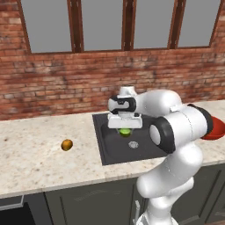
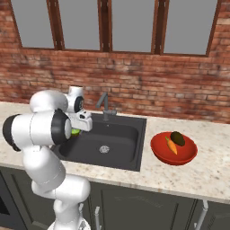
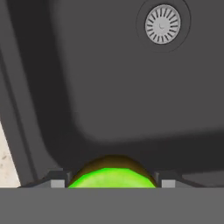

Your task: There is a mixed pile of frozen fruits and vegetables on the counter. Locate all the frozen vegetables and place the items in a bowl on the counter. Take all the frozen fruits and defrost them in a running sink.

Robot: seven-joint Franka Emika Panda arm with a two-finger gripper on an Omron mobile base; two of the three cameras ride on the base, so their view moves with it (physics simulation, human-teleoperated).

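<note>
I am gripping the bright green lime-like fruit (image 3: 112, 177) between my two fingers, which are pressing against it from either side, and my gripper (image 1: 125, 130) is hanging over the dark grey sink (image 1: 113, 151) with the fruit clear of the basin floor. Looking down along my fingers, I am seeing the round metal drain (image 3: 162, 24) ahead on the basin floor and a sliver of the beige speckled counter (image 3: 8, 162) beyond the sink's edge. From the right base view, the green fruit (image 2: 75, 132) is peeking out just beside my wrist, above the left part of the basin, with the grey angular faucet (image 2: 105, 106) standing at the back rim. The orange-brown ball (image 1: 67, 144) is lying alone on the counter (image 1: 39, 162), well apart from the sink on its left side. On the other side of the sink, the shallow red bowl (image 2: 182, 156) is sitting on the worktop, holding the small orange carrot (image 2: 171, 145) and the dark olive-brown ball (image 2: 178, 138), which are lying just beside each other inside it.
</note>
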